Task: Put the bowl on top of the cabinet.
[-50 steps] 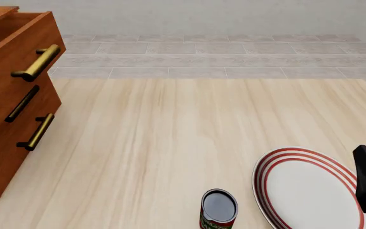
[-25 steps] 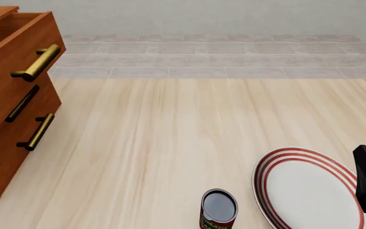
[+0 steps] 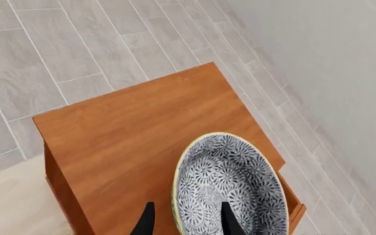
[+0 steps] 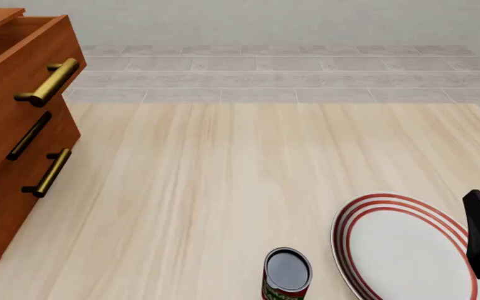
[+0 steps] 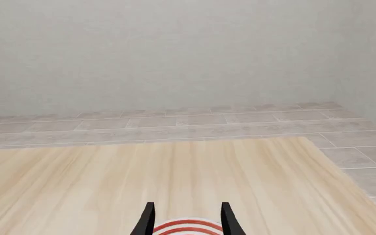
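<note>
Reddish-brown wooden cabinet (image 3: 149, 127) top lies directly beneath the patterned blue-grey bowl (image 3: 230, 188) – the left claw (image 3: 184, 220) is open around its yellow-green rim, the bowl resting on the landing spot. Right claw (image 5: 186, 218) hangs spread over the red-ringed plate (image 4: 407, 250), idle.

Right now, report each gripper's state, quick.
Left gripper: open around the rim of the bowl, which rests on the cabinet top.
Right gripper: open, holding nothing, above the plate.
</note>
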You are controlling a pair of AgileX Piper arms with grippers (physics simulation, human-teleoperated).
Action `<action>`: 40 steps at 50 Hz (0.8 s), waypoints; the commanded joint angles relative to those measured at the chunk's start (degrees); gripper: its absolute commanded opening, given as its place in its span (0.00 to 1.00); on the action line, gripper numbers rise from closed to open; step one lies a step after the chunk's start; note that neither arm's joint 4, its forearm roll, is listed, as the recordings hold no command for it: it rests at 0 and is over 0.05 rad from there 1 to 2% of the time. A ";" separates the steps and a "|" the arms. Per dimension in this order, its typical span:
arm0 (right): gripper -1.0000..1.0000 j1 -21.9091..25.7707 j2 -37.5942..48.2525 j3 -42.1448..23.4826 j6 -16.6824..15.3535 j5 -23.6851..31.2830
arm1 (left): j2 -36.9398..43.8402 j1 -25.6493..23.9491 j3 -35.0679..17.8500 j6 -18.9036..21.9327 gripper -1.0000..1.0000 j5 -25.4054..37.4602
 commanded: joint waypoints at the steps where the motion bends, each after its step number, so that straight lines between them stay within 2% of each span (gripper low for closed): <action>1: 1.00 0.17 0.00 -0.02 -0.18 0.00 | -3.47 -1.77 -0.54 0.04 1.00 1.47; 13: 1.00 0.28 0.00 -0.03 -0.34 -0.02 | -8.88 -4.15 -2.04 -0.48 1.00 3.73; 32: 1.00 0.43 0.00 -0.05 -0.69 -0.12 | -20.69 -8.65 -1.28 -1.36 1.00 9.20; 33: 1.00 0.46 0.00 -0.05 -0.72 -0.14 | -22.95 -10.88 -1.18 -1.19 1.00 10.49; 40: 1.00 0.40 -0.01 0.01 -0.72 -0.28 | -28.64 -14.26 -1.25 -0.50 1.00 14.09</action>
